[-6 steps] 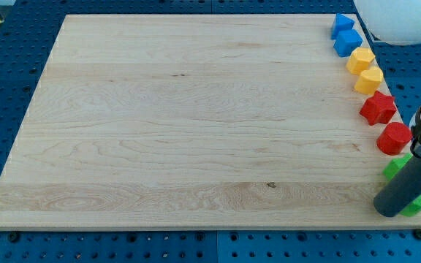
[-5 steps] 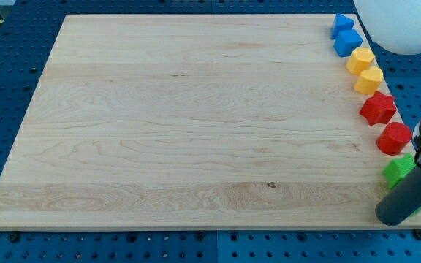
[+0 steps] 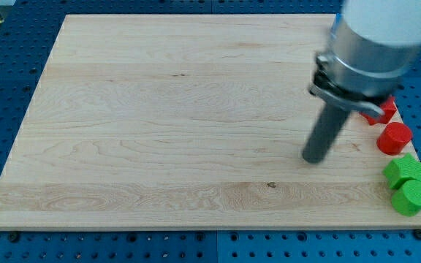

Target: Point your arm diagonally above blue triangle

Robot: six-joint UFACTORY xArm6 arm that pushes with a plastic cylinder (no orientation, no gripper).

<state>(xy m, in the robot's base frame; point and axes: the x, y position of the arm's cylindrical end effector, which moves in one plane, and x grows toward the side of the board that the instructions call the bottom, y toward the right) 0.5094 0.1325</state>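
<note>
- the blue triangle, the task's thing, could not be made out: only a thin sliver of blue showed at the view's top right, beside the arm's pale body, and its shape was hidden (so was any second blue block).
- my tip rested on the wooden counter, right of the middle, with the dark rod rising toward the view's top right into a grey collar.
- there was no pincer on this arm, so nothing was grasped or released; whether anything was clenched did not apply, and the rod simply ended bare.
- the tip stood well apart from the blue sliver, lower and to its left, and was also clear of every block along the view's right edge.
- count of red blocks: two seen; a red cylinder-like block in full, and a red block partly hidden behind the collar, shape unclear.
- count of green blocks: two; a green star-like block above a green rounded block, touching or nearly so, at the counter's lower right corner.
- the counter lay on a blue perforated base.
</note>
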